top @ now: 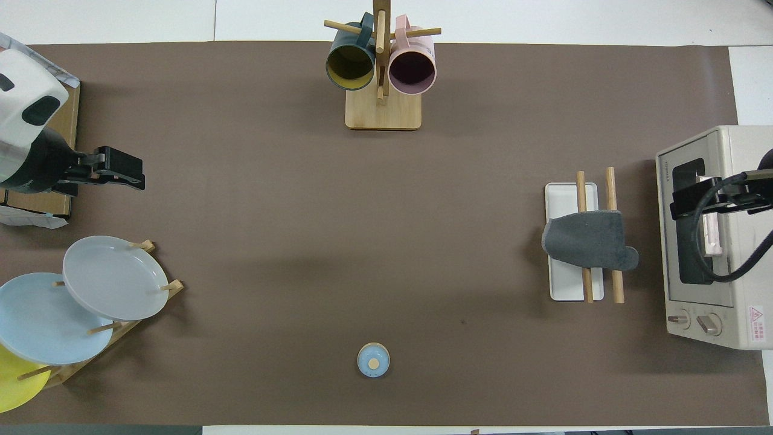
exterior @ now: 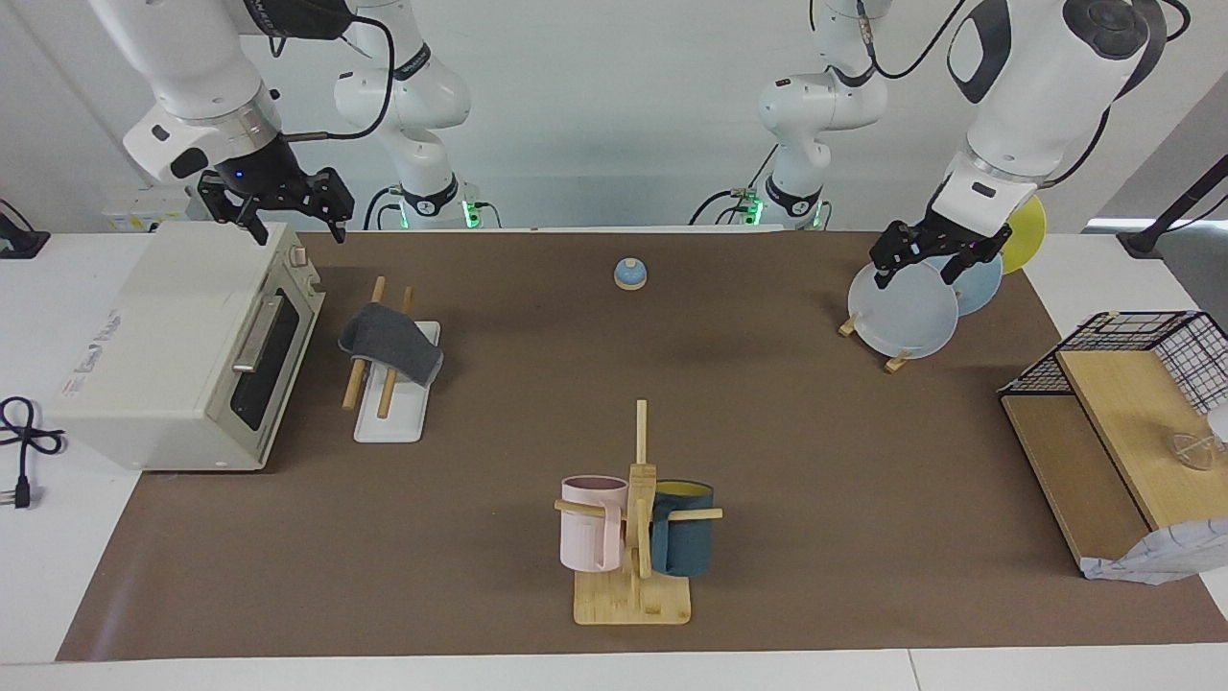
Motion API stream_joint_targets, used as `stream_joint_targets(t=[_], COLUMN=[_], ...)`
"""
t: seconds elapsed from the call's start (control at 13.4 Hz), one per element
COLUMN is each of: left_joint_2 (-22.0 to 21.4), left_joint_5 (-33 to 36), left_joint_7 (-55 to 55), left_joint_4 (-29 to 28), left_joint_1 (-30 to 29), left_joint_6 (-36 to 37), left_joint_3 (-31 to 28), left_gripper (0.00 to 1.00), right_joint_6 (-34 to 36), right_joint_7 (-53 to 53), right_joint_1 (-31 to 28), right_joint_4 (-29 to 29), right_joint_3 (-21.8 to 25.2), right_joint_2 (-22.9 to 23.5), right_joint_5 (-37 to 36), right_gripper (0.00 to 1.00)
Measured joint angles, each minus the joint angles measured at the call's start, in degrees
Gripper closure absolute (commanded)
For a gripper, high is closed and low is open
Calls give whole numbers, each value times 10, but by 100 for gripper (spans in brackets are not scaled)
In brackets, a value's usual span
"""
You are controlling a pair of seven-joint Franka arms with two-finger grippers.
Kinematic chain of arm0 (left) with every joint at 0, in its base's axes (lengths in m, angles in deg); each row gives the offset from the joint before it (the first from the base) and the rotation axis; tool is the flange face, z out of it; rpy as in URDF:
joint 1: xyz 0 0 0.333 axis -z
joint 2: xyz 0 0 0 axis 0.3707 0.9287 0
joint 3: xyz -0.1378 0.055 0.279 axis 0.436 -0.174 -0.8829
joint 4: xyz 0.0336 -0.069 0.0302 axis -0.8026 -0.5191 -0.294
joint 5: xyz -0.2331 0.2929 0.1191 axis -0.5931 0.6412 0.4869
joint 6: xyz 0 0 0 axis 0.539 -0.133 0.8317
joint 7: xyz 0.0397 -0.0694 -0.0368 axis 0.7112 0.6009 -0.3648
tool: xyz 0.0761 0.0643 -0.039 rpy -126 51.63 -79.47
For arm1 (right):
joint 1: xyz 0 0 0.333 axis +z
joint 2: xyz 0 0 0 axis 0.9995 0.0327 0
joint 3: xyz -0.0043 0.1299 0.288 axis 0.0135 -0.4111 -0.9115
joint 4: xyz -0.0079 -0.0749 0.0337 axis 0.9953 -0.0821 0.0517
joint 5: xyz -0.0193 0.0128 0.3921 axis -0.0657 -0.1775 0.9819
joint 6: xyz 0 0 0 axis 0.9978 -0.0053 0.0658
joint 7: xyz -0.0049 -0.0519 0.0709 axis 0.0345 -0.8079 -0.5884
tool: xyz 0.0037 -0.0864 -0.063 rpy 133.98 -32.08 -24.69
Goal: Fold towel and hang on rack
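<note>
The towel (exterior: 391, 343) hangs folded across both wooden rods of the rack (exterior: 388, 422), dark grey face outward, so its other face is hidden; it covers the middle of the rods and part of the white base, and one corner droops past the rod on the toaster oven (exterior: 182, 350) side. The rack stands on the surface just beside the oven's door, at the right arm's end. The right pincer (exterior: 286, 206) is up in the air over the oven's top, open and holding nothing; in the overhead view much of it is cut off at the edge. The left pincer (exterior: 927, 255) waits open and empty in the air beside the plate stand (exterior: 902, 307), hiding part of the plates.
</note>
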Motion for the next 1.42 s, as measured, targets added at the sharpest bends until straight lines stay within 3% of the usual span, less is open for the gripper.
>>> stream_joint_targets(t=[1.42], left_joint_2=[0], left_joint_5=[0], left_joint_7=[0], left_joint_4=[0], left_joint_1=[0], left_joint_6=[0], left_joint_3=[0], left_gripper=[0], right_joint_6=[-8], right_joint_7=[5], right_joint_1=[-9], right_joint_4=[-1], right_joint_3=[13], right_joint_2=[9], right_joint_5=[7], right_gripper=[0])
